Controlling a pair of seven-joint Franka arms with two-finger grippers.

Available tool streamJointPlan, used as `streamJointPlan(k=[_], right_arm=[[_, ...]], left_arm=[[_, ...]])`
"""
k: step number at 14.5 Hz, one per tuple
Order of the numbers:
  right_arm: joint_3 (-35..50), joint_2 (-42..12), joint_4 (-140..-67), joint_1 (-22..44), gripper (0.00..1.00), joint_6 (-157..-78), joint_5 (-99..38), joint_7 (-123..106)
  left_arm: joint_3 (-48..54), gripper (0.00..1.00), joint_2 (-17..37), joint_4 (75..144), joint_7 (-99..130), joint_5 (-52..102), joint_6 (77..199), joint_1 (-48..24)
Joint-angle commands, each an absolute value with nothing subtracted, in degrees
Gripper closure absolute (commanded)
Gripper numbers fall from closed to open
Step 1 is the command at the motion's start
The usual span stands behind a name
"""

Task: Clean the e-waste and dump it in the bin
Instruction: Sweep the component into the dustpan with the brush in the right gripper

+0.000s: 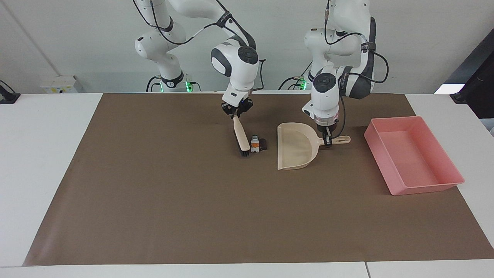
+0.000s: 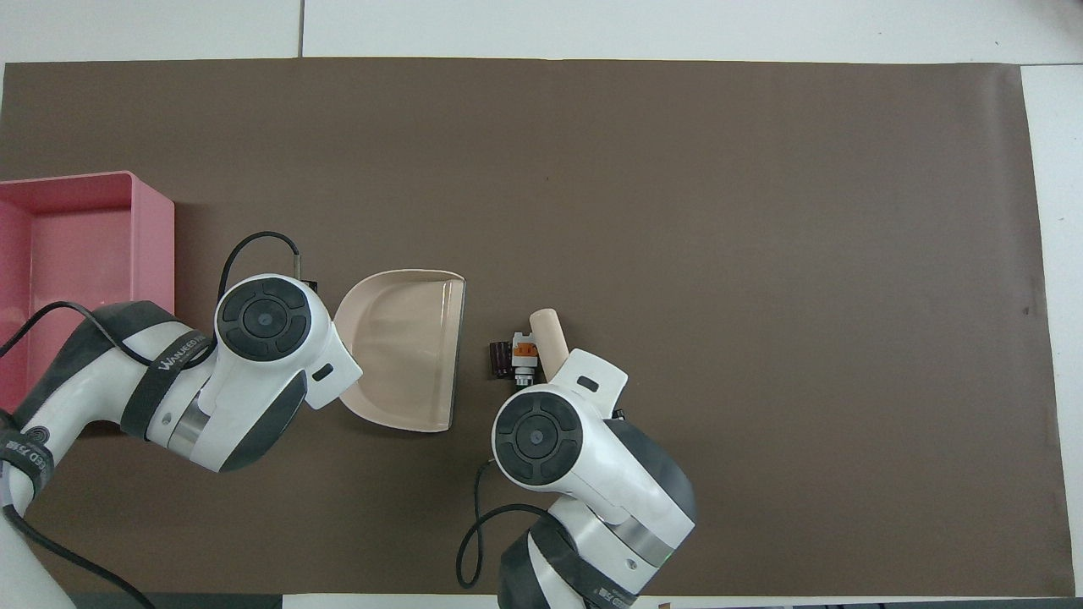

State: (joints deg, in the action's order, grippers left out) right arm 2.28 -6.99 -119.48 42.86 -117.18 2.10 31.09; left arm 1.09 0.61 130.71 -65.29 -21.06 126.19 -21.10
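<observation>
The e-waste [image 1: 257,144] is a tiny white, orange-marked piece with a dark piece beside it, lying on the brown mat [image 1: 185,200]. My right gripper [image 1: 236,111] is shut on the top of a beige brush [image 1: 241,136]. The brush slants down, and its black bristles [image 1: 244,153] touch the mat right beside the e-waste. My left gripper [image 1: 328,141] is shut on the handle of the beige dustpan [image 1: 295,150], whose open mouth faces the e-waste a short gap away. The overhead view shows the e-waste [image 2: 514,359] between the brush [image 2: 550,334] and the dustpan [image 2: 406,347]. The pink bin [image 1: 413,154] stands empty at the left arm's end.
The bin also shows in the overhead view [image 2: 76,254], beside the left arm. White table [image 1: 46,154] surrounds the mat. A white box [image 1: 58,84] and a dark object [image 1: 472,92] sit at the table's corners nearest the robots.
</observation>
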Motion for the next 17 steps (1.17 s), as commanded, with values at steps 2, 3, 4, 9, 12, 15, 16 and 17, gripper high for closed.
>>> streamJointPlan(k=[2,3,4,9,12,15,16,17], right_arm=[[2.55,-15.02,-108.47,44.64,1.00,-114.34,-1.57,31.73],[2.55,-15.55,-108.28,45.00,1.00,-115.39,-3.32,31.73],[2.64,-16.51,-107.76,45.09,1.00,-117.49,-6.12,31.73],[4.57,-19.68,-103.02,45.88,1.00,-124.27,-22.29,29.98],[4.57,-20.13,-100.73,46.49,1.00,-125.51,-27.95,30.06],[4.22,-18.55,-101.16,46.14,1.00,-122.27,-27.16,30.41],[4.13,-17.76,-101.42,46.06,1.00,-121.21,-25.94,30.50],[4.13,-16.97,-101.60,45.97,1.00,-120.33,-24.80,30.50]], left_arm=[[0.70,1.00,-0.79,132.54,-64.34,-22.24,126.91,-22.15],[0.70,1.00,-0.88,132.63,-64.34,-22.24,126.65,-22.15],[0.70,1.00,-0.97,132.63,-64.34,-22.24,126.91,-22.15],[0.79,1.00,-1.41,133.86,-64.60,-22.24,128.32,-21.71],[0.79,1.00,-1.49,134.29,-64.95,-22.06,128.76,-20.83],[0.88,1.00,-1.41,135.09,-67.66,-20.05,130.51,-18.81],[0.88,1.00,-1.23,134.91,-70.37,-17.08,130.87,-17.76],[0.88,1.00,-0.97,134.39,-73.18,-14.01,130.96,-17.14]])
